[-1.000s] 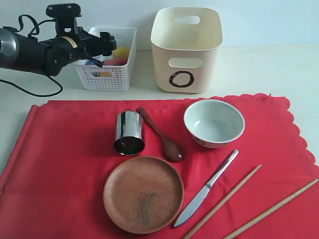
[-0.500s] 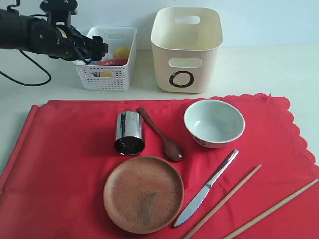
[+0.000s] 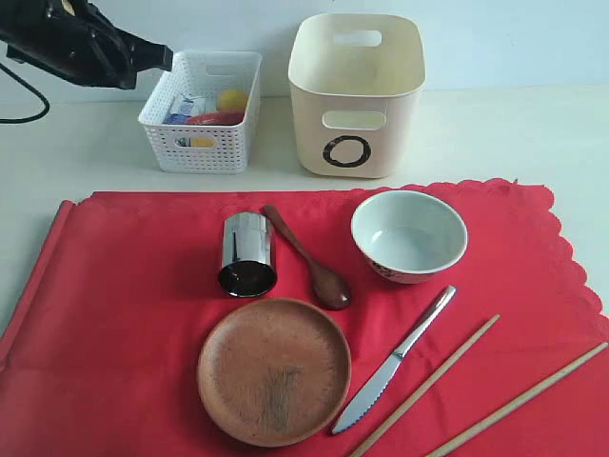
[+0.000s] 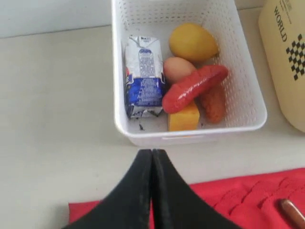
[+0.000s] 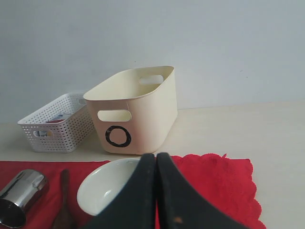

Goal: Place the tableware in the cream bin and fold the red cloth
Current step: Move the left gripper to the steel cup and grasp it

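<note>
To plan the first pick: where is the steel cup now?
Exterior view: the cup lies on the cloth, left of the spoon, behind the plate.

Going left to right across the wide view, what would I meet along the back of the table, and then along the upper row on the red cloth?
Back: end effector → white basket → cream bin. On the red cloth: steel cup → wooden spoon → bowl.

- The tall cream plastic bin (image 3: 400, 133) stands right of the white lattice basket (image 3: 195, 157), behind the large red cloth (image 3: 114, 314).
- On the cloth, the shiny steel cup (image 3: 247, 249) sits left of the dark wooden spoon (image 3: 300, 250), behind the round brown plate (image 3: 274, 371).
</note>
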Controlling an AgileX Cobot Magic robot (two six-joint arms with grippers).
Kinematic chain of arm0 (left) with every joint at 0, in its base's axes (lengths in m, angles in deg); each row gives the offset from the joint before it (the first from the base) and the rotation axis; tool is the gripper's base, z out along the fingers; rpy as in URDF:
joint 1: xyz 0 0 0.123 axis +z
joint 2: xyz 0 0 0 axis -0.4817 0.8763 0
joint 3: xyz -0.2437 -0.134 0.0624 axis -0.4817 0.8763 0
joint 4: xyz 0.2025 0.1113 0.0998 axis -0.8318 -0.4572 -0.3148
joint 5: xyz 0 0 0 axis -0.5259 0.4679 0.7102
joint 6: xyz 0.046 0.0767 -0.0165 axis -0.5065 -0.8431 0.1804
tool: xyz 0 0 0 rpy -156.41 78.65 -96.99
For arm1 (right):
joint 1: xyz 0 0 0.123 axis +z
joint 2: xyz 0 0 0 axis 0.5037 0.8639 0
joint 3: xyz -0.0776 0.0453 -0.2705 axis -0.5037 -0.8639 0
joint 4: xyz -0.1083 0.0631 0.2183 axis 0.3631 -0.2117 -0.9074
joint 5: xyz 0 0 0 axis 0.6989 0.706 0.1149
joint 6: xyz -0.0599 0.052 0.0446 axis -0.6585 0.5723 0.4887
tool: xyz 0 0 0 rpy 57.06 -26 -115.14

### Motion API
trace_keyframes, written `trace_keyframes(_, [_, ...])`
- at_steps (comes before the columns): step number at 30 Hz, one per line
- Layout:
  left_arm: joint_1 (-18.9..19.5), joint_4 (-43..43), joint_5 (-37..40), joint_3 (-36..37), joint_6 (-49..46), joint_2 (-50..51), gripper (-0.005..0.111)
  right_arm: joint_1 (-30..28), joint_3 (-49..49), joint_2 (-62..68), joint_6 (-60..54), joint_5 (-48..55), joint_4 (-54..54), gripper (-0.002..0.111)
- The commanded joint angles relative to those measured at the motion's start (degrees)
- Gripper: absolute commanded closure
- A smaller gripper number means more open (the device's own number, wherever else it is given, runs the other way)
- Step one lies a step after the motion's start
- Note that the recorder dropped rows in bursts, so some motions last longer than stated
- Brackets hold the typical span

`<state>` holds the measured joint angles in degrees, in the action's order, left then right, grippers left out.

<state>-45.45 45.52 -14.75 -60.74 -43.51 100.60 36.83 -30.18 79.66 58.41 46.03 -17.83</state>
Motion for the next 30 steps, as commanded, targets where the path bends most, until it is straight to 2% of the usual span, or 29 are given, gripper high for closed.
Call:
trace_keyframes(1, [0.0,0.4,1.1,4.6,-0.1,-4.3,0.106,0.1,-0.3,-0.2,-0.1,-0.6,0.4,0.108])
trace_keyframes(10, [-0.1,3.9,-0.1,13.9,0.4,-10.0,0.106,0.1,-0.3,-0.2,-0.1,-0.6,0.4,0.108])
trace_keyframes(14, [-1.8,4.4,-0.3,17.0,0.4,-10.9,0.106,0.1,-0.3,-0.2,-0.1,-0.6,0.4,0.108])
trace_keyframes(21, [-9.7,4.7,-3.3,20.5,0.4,-11.0,0.106,0.1,-0.3,-0.2,-0.1,-0.6,0.4,0.108])
trace_keyframes(30, [-20.7,4.7,-6.1,20.3,0.4,-10.9,0.106,0.1,-0.3,-0.2,-0.1,-0.6,0.4,0.108])
